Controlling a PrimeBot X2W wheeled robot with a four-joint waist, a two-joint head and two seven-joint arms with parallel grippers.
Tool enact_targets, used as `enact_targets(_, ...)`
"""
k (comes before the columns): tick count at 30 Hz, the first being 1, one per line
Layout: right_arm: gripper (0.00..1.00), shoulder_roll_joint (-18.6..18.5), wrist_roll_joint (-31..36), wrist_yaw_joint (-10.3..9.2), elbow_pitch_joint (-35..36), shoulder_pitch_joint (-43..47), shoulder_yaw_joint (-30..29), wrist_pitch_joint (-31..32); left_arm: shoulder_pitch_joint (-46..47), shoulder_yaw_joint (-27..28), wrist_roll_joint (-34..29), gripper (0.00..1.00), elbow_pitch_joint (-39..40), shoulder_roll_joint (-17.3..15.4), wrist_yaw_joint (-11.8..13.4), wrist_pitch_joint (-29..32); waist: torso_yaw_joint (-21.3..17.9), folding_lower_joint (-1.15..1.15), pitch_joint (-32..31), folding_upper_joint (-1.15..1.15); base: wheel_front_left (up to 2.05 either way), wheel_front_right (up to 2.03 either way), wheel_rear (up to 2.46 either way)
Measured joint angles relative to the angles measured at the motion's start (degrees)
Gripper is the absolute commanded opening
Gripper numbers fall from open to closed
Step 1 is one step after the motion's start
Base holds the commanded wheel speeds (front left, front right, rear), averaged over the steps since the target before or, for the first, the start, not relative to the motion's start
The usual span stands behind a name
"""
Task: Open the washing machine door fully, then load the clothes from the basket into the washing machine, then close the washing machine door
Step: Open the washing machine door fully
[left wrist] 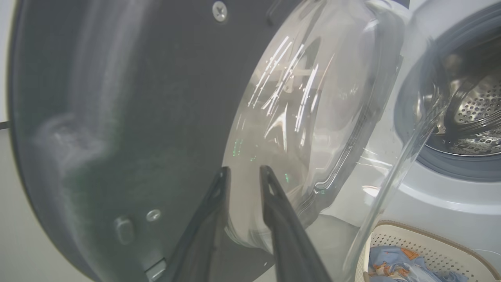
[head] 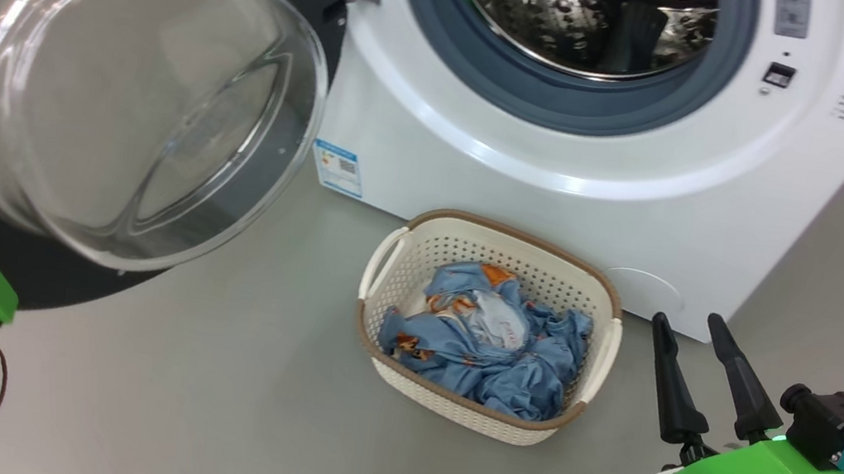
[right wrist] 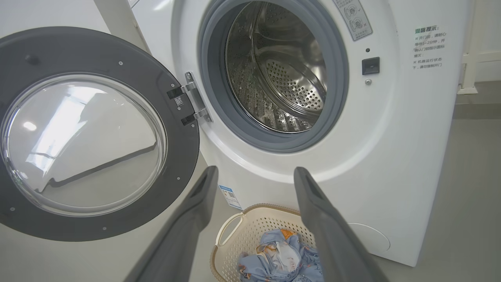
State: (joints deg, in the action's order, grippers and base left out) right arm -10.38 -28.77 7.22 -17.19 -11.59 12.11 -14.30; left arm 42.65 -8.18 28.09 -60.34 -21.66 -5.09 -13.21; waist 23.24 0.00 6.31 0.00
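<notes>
The washing machine is white, and its steel drum lies bare. Its door stands swung wide to the left, the glass bowl bulging toward me. My left gripper is close against the door's inner face, where black rim meets glass, fingers a narrow gap apart and holding nothing. The cream basket rests on the floor before the machine, with light blue bear-print clothes crumpled in it. At the lower right my right gripper stands open and empty, right of the basket; the right wrist view looks past that gripper at the drum.
Grey floor spreads around the basket and to the machine's right. A small blue label sits low on the machine's front by the door. The door's hinge is on the left of the drum opening.
</notes>
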Motion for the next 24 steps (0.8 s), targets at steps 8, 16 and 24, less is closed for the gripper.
enact_targets(8,1.0,0.23,0.19,0.0,0.77,0.52,-0.15,0.0,-5.89,0.31,0.9,1.0,7.43,0.24,-0.31,-0.76,-3.72,0.0,-1.11,0.0,0.0,0.0,0.0)
enact_targets(16,1.0,0.33,0.59,0.0,0.92,2.08,-0.15,0.0,-14.63,0.48,1.76,1.0,19.95,1.99,2.4,-0.98,-7.99,0.0,-2.6,0.0,0.0,0.0,0.0)
enact_targets(24,1.0,0.34,0.68,0.0,1.44,2.74,0.21,0.0,-25.37,0.86,2.69,1.0,33.86,2.69,6.37,1.19,-13.07,0.0,-4.04,0.0,0.0,0.0,0.0)
